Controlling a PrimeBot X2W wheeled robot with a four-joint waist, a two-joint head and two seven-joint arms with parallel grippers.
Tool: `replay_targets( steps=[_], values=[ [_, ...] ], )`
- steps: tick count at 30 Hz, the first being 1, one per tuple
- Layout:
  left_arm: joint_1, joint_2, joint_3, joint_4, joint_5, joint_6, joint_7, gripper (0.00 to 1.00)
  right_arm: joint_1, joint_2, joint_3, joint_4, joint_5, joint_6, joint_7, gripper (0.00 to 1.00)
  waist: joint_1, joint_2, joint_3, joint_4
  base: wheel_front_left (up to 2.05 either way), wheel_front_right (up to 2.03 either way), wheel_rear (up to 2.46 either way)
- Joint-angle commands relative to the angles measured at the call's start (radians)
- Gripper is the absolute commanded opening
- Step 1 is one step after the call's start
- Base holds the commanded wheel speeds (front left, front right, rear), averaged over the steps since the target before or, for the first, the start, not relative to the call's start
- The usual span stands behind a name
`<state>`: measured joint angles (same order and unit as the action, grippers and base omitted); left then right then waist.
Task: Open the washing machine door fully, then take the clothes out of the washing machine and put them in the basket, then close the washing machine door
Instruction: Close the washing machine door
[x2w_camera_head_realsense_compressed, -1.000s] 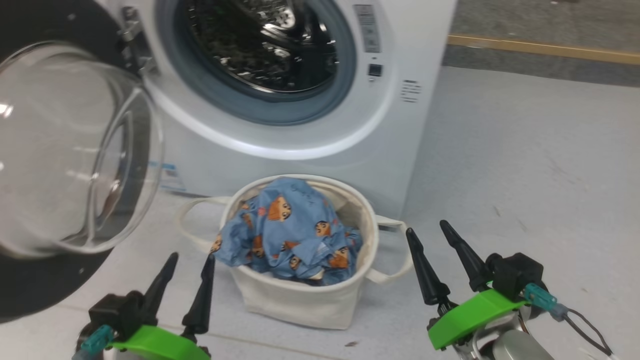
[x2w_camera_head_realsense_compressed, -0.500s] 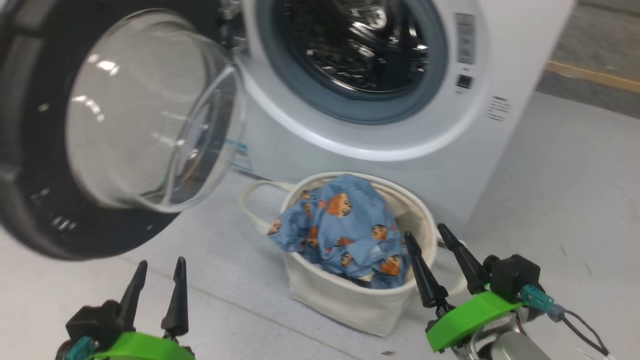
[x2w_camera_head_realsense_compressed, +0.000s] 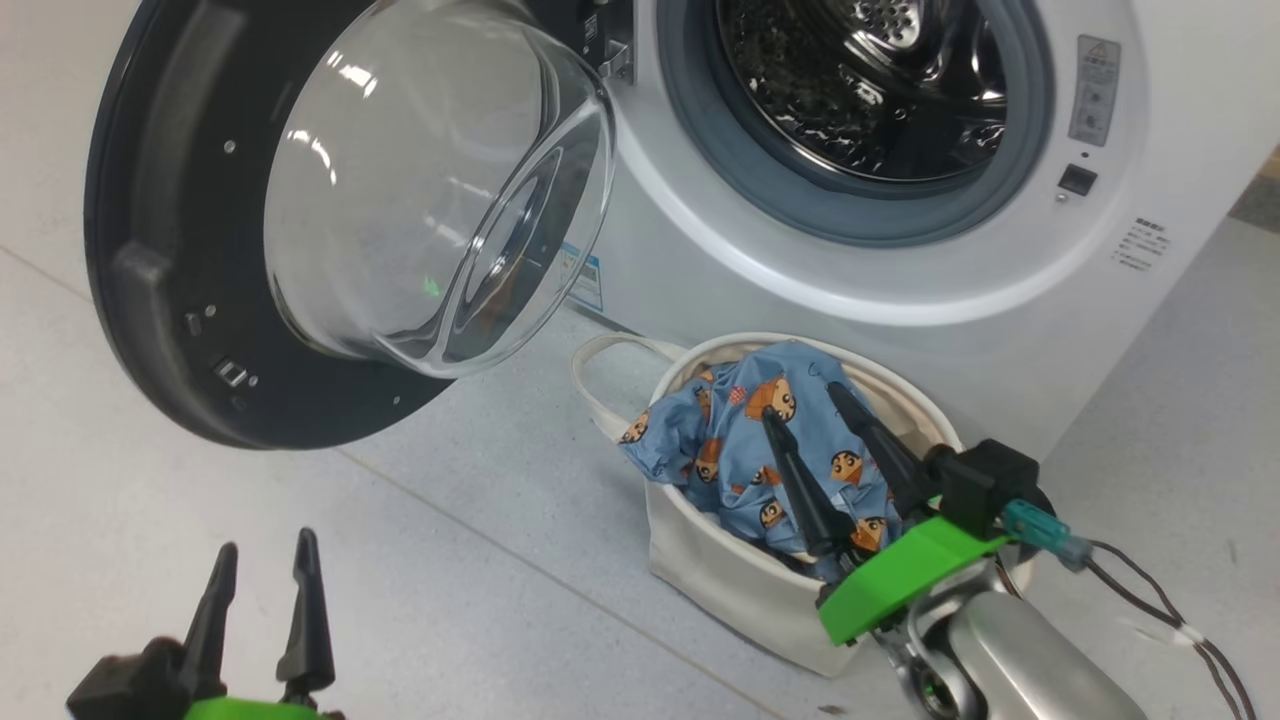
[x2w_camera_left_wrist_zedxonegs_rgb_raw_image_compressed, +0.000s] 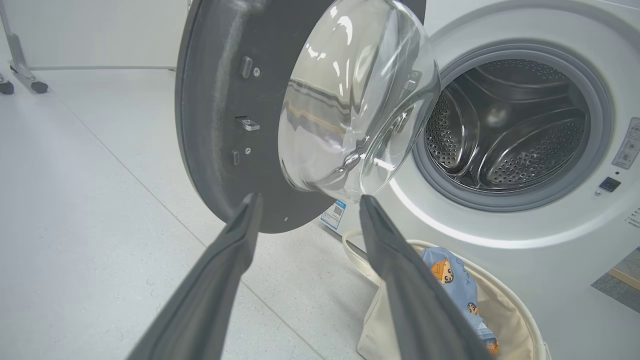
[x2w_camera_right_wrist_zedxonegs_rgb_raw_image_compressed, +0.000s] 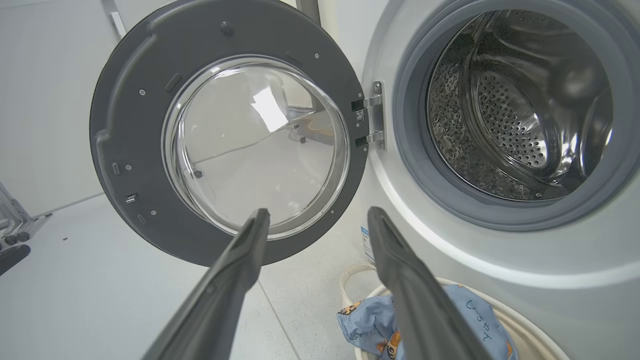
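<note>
The washing machine door (x2w_camera_head_realsense_compressed: 200, 330) stands swung wide open to the left of the washing machine (x2w_camera_head_realsense_compressed: 900, 290), its glass bowl bulging outward. The steel drum (x2w_camera_head_realsense_compressed: 870, 90) looks bare inside. The clothes (x2w_camera_head_realsense_compressed: 740, 430), light blue with orange cartoon faces, sit heaped in the cream basket (x2w_camera_head_realsense_compressed: 720, 570) on the floor below the opening. My right gripper (x2w_camera_head_realsense_compressed: 800, 400) hovers open over the basket's near right side, nothing between its fingers. My left gripper (x2w_camera_head_realsense_compressed: 262, 545) is open low at the left, below the door. The left wrist view has the door (x2w_camera_left_wrist_zedxonegs_rgb_raw_image_compressed: 210, 125) just ahead; the right wrist view faces the door (x2w_camera_right_wrist_zedxonegs_rgb_raw_image_compressed: 125, 100) and drum (x2w_camera_right_wrist_zedxonegs_rgb_raw_image_compressed: 520, 110).
Pale grey floor (x2w_camera_head_realsense_compressed: 300, 520) spreads left and in front of the machine. A wheeled metal stand (x2w_camera_left_wrist_zedxonegs_rgb_raw_image_compressed: 20, 75) is at the far left in the left wrist view. A cable (x2w_camera_head_realsense_compressed: 1180, 620) trails from my right wrist.
The head view has swung left, so machine, door and basket slid right in the picture. The right gripper now overlaps the basket; both grippers stay open.
</note>
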<state>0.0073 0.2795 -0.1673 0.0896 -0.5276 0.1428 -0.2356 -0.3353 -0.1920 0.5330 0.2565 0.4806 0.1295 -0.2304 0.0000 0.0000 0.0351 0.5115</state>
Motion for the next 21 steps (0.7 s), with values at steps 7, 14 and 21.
replay_targets(
  steps=[7,14,21],
  values=[
    [0.021,0.0,0.066,-0.08,-0.005,0.024,-0.019,1.0,-0.086,-0.008,0.083,0.015,0.047,0.001,-0.016,1.0,0.0,0.0,0.013,0.009,0.0,0.0,0.0],
    [0.025,0.001,0.071,-0.096,-0.006,0.02,-0.021,1.0,-0.095,-0.009,0.099,0.038,0.067,0.001,-0.025,1.0,0.0,0.0,0.009,0.007,0.0,0.0,0.0],
    [-0.037,0.023,0.107,-0.105,-0.053,0.005,0.006,0.0,-0.069,-0.003,0.09,0.051,0.075,0.001,-0.03,1.0,0.0,0.0,-0.008,0.001,0.0,0.0,0.0]
  ],
)
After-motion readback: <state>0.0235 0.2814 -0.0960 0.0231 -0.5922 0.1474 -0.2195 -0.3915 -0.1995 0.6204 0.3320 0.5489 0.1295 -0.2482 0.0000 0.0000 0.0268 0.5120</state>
